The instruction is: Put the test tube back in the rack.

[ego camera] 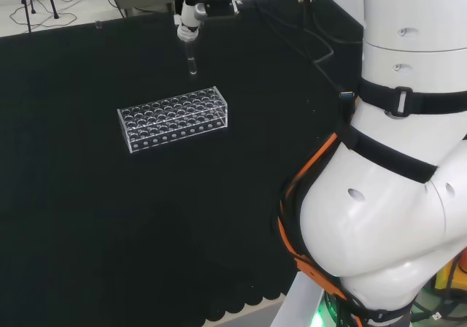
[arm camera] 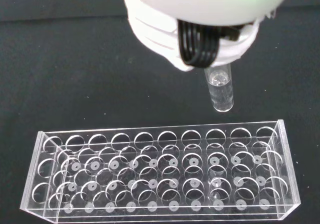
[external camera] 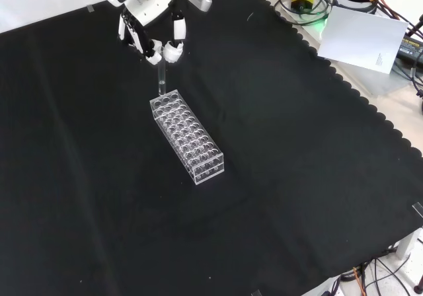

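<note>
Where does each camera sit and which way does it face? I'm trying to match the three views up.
Head view: behind and above the arm's base, looking over the white arm links at the rack on the black cloth.
Front view: in front of the arm, looking down on the cloth; the hand enters from the top.
Wrist view: at the wrist, looking past the palm at the rack; a blurred part of the hand shows.
Shared: all show the test tube held upright in the hand, above the rack.

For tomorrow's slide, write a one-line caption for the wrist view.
The hand holds a clear test tube upright above the empty clear rack on black cloth.
</note>
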`<state>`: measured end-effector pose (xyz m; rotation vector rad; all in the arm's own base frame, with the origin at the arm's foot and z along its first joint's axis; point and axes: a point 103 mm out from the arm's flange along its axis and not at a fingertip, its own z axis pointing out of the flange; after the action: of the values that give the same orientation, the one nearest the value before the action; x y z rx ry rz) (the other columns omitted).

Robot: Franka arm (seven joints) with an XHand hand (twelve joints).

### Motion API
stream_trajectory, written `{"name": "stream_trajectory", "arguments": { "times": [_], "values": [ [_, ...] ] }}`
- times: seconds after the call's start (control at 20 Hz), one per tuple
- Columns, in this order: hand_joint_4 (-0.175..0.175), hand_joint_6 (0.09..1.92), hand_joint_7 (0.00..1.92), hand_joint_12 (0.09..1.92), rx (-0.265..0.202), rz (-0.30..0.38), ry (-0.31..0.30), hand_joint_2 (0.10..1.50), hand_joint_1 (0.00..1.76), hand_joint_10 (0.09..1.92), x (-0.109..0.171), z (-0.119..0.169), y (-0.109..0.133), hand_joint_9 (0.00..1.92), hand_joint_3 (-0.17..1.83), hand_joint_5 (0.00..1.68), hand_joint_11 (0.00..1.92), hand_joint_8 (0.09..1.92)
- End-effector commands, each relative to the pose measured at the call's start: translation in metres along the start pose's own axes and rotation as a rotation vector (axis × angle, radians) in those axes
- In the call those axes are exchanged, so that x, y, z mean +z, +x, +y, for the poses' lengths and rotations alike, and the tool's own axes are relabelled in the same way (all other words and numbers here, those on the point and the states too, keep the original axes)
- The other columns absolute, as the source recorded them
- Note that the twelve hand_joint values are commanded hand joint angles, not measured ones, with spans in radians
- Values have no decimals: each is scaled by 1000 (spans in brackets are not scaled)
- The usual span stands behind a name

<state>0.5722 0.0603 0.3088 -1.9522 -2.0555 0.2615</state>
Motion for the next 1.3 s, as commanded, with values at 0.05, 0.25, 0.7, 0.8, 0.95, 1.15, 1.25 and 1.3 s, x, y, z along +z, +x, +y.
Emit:
{"name": "stream_trajectory", "arguments": {
  "times": [0.05, 0.25, 0.7, 0.8, 0.95, 1.15, 1.25, 1.3],
  "values": [
    [-175, 538, 1421, 1210, 7, 0, 8, 567, 1437, 125, 4, 3, -8, 1459, 726, 1337, 808, 712],
    [-175, 538, 1421, 1209, 20, 22, 20, 566, 1437, 126, 10, 6, -15, 1459, 726, 1337, 807, 712],
    [-175, 538, 1422, 1210, 31, 54, 50, 566, 1437, 127, 28, 14, -23, 1458, 727, 1337, 807, 712],
    [-175, 538, 1422, 1210, 32, 61, 54, 566, 1437, 127, 30, 16, -23, 1458, 728, 1337, 807, 712],
    [-175, 538, 1422, 1210, 33, 67, 59, 565, 1437, 127, 34, 19, -24, 1458, 728, 1337, 808, 712],
    [-175, 538, 1422, 1210, 38, 73, 67, 565, 1437, 128, 35, 21, -24, 1458, 728, 1337, 808, 711],
    [-175, 481, 1494, 1210, 40, 76, 73, 641, 1434, 187, 40, 24, -26, 1443, 584, 1343, 805, 702],
    [-175, 436, 1562, 1212, 42, 79, 76, 728, 1430, 268, 42, 25, -27, 1411, 422, 1343, 806, 673]
  ]
}}
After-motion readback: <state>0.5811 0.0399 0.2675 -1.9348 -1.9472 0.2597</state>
